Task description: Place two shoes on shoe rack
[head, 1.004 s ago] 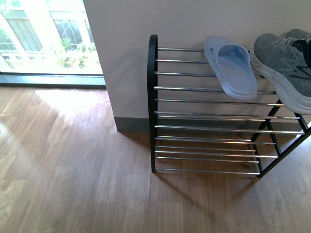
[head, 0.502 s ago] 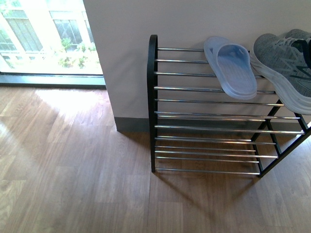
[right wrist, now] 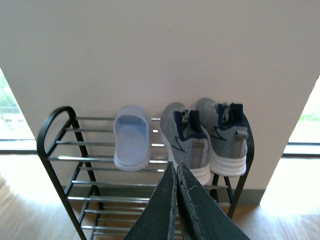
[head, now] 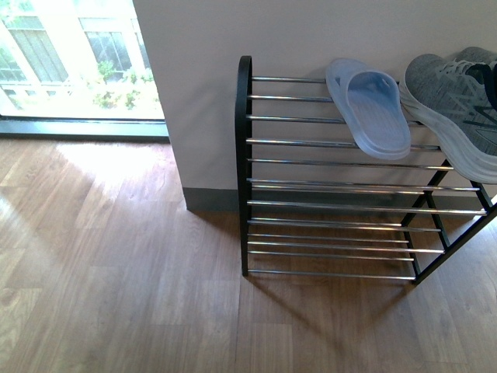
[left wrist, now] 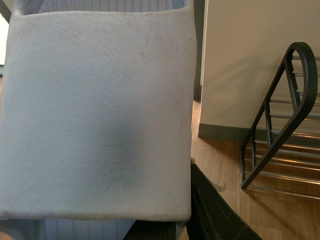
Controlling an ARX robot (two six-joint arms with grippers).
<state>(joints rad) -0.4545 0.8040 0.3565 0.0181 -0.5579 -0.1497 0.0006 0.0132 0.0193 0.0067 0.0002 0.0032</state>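
Nothing is shifting across the last second: beside the grey knit sneakers (right wrist: 207,140), one pale blue slide sandal (head: 368,107) is resting on the chrome-rod shoe rack (head: 334,203). Away from the rack, the left gripper (left wrist: 165,227) is holding its mate (left wrist: 97,115), awaiting placement; the right gripper (right wrist: 176,192) is pinched closed, empty.

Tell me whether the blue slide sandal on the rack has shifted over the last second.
No. In the front view the pale blue slide sandal lies across the same chrome rods of the shoe rack, unmoved.
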